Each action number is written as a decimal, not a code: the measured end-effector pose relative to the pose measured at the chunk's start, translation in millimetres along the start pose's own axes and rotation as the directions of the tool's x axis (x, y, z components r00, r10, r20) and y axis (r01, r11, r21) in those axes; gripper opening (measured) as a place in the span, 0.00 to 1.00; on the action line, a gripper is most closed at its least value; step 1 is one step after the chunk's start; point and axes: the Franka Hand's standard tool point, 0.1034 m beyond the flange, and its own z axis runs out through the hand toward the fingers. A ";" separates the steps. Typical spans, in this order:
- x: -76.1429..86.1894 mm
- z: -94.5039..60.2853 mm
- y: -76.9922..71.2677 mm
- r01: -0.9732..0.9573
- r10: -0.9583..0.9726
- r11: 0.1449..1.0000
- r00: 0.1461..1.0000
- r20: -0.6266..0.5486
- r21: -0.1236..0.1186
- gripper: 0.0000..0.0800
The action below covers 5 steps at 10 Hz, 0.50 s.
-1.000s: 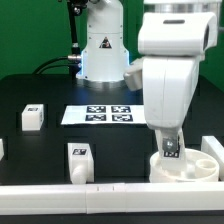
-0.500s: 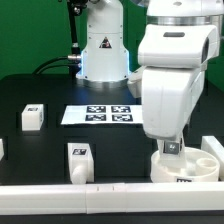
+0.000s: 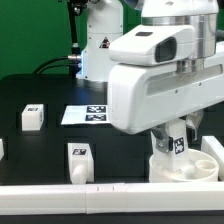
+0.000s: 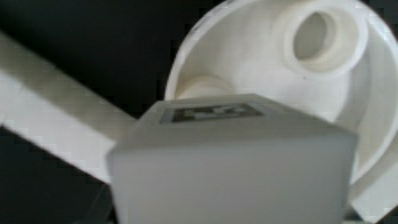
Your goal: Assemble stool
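Exterior view: a camera set a little above the near edge of the black tabletop [image 3: 50, 140], facing across it toward the robot base [image 3: 100, 50], with the arm [image 3: 165, 70] close and filling the exterior view's right. Wrist view: taken from the wrist, very close, onto the tagged leg [image 4: 231, 150] and the round seat [image 4: 267, 60] behind it. Both views share this leg and seat.
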 end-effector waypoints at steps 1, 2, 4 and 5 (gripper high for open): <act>3.1 0.7 -1.6 -0.204 0.204 0.979 0.979 -0.030 0.009 0.42; 6.3 1.4 -5.1 -0.337 0.337 0.941 0.940 -0.045 0.019 0.42; 8.1 2.3 -9.2 -0.543 0.545 0.838 0.838 -0.037 0.058 0.42; 8.3 2.4 -9.8 -0.576 0.578 0.815 0.815 -0.034 0.062 0.42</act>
